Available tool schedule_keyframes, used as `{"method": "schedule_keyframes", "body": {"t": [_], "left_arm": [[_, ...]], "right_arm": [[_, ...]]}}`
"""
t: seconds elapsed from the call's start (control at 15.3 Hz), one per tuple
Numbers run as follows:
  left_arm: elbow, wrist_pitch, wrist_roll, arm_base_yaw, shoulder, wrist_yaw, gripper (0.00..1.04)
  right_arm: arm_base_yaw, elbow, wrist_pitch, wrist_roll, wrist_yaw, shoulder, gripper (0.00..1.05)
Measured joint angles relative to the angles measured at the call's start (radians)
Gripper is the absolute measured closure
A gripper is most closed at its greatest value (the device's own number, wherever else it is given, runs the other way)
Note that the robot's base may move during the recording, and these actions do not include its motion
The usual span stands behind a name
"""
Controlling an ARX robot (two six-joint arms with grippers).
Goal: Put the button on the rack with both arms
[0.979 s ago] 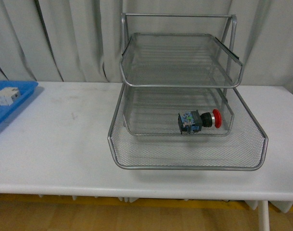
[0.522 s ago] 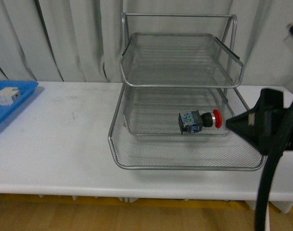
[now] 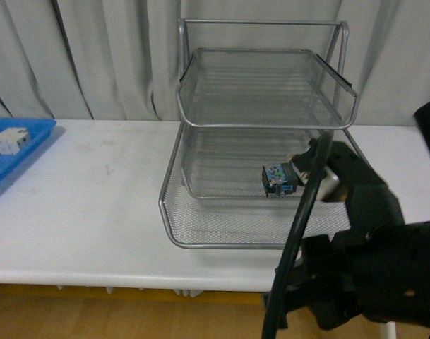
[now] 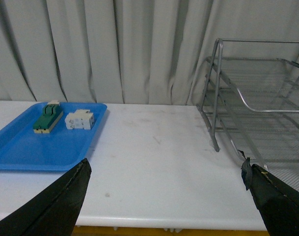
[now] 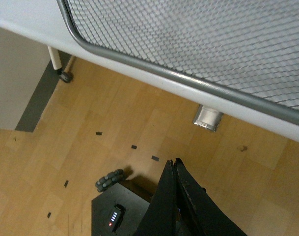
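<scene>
At the far left of the front view a blue tray [image 3: 17,152] sits on the white tabletop [image 3: 94,212], with a white block [image 3: 6,141] in it. The left wrist view shows that tray holding a green-and-cream switch [image 4: 47,117] just beside the white block, and the left gripper [image 4: 164,196] with its jaws spread wide, hanging over bare tabletop between the tray and the rack [image 3: 264,134].

The rack stands at the middle of the tabletop, its silver mesh tiers stacked in a tubular frame. The button [image 3: 279,179] lies on its side on the middle tier, near that tier's front right; its blue-green body shows, while the red cap is hidden behind the right arm [image 3: 363,247].

That black arm fills the lower right of the front view, reaching up in front of the rack's right side. In the right wrist view the right gripper [image 5: 175,164] points down past the rack's rim toward the wooden floor [image 5: 90,147], its jaws seemingly pressed together, holding nothing.
</scene>
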Motion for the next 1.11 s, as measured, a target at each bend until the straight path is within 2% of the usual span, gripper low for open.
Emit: {"method": "schedule_keyframes", "body": {"t": [0.33, 0.52, 0.72, 1.11], "left_arm": [[0.000, 0.000, 0.000, 0.000, 0.000, 0.000, 0.07], [0.000, 0.000, 0.000, 0.000, 0.000, 0.000, 0.07], [0.000, 0.000, 0.000, 0.000, 0.000, 0.000, 0.07], [0.000, 0.000, 0.000, 0.000, 0.000, 0.000, 0.07]], "right_arm": [[0.008, 0.098, 0.038, -0.027, 0.007, 0.143, 1.03], [0.002, 0.169, 0.007, -0.061, -0.001, 0.176, 1.03], [-0.037, 0.232, -0.048, -0.086, 0.005, 0.243, 1.03], [-0.116, 0.377, -0.025, -0.162, 0.028, 0.299, 1.03]]}}
